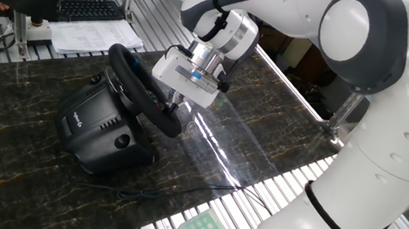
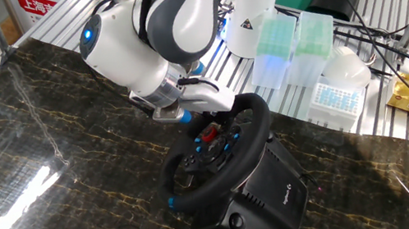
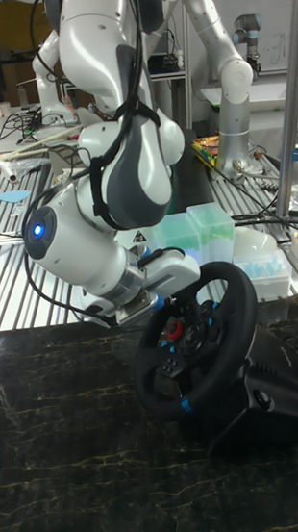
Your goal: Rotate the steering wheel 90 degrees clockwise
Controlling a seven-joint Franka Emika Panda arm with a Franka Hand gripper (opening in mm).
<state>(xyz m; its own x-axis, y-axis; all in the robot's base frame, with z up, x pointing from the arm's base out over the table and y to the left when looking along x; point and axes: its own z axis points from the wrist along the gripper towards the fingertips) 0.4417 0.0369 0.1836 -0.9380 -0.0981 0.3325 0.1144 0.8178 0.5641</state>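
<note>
Dark marbled table (image 1: 21, 147) under everything. White arm (image 1: 361, 110) reaching down from the right in one fixed view. Steering wheel (image 2: 216, 158) near table centre on bulky black housing (image 1: 97, 129), rim tilted, blue accents on the face. Gripper (image 1: 180, 102) at the wheel's upper rim, fingers (image 1: 177, 105) dipping just behind the rim; spread not readable, contact uncertain. Keyboard (image 1: 88, 9) and papers (image 1: 89, 36) well behind.
</note>
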